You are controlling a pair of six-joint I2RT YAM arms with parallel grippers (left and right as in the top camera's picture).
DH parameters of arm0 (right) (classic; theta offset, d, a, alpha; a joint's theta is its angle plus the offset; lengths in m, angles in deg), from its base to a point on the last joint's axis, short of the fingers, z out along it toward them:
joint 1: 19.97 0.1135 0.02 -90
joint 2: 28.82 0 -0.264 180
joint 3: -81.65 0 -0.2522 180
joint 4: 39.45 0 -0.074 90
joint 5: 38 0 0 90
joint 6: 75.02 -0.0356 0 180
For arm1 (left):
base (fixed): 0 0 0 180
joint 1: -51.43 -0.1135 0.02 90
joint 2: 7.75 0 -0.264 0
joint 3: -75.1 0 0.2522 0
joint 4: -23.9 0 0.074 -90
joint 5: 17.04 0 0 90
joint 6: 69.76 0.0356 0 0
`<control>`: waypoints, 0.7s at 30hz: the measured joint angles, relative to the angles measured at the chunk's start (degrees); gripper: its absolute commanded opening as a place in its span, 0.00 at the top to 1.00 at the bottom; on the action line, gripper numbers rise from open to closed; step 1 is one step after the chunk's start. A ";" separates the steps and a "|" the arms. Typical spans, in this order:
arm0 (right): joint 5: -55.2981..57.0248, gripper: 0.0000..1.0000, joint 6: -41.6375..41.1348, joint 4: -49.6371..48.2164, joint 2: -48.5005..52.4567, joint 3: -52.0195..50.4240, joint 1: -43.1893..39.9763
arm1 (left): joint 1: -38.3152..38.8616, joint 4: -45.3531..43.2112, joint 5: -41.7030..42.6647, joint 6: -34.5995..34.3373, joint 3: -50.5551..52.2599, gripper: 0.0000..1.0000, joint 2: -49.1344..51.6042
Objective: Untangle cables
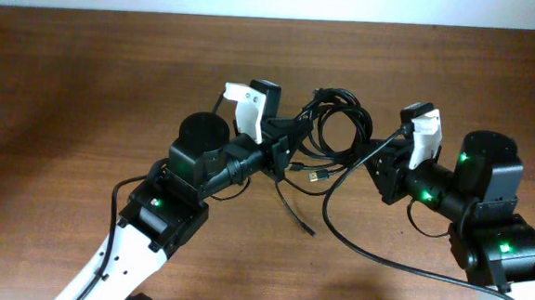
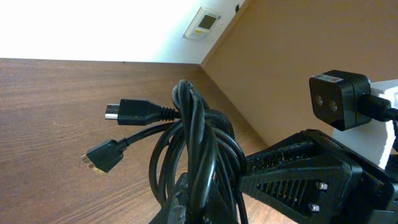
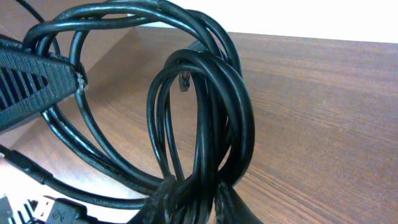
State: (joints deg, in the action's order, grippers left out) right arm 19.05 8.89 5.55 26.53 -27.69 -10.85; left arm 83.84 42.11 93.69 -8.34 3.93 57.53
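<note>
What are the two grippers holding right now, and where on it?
Both grip the cables: left gripper pinches the coil's left loops, right gripper its right loops.

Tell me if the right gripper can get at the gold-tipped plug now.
Probably not yet: the right gripper is closed on the cables, so it would have to let go first. The gold-tipped plug itself lies uncovered nearby.

Between left tool and right tool, tangled coil of thin black cables is filling the gap, blocking any pass. Loose black cord tail and thick black arm wire are crossing near-centre. Brown wooden surface is lying open far left and along the back.
</note>
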 measured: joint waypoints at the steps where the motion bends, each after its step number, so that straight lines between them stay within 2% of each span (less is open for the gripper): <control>1: 0.07 0.90 0.00 -0.02 0.00 0.00 0.00 | 0.00 0.00 0.11 0.00 0.00 1.00 0.00; 2: 0.13 0.95 -0.09 -0.04 0.00 0.00 0.00 | 0.00 0.00 0.15 0.00 0.00 1.00 0.00; 3: 0.13 0.96 -0.02 -0.02 0.00 0.00 0.00 | 0.00 -0.02 0.31 0.00 0.00 1.00 0.00; 15: -0.33 0.96 0.00 -0.02 0.00 0.00 0.00 | 0.00 0.04 -0.15 0.00 0.00 1.00 0.00; 21: -2.86 0.96 0.02 0.00 -1.99 0.00 0.00 | 0.11 0.72 -6.14 -4.20 0.00 1.00 0.00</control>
State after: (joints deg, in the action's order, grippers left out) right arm 16.19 8.92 5.55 24.54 -27.69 -10.85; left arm 83.95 42.83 87.55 -12.54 3.93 57.53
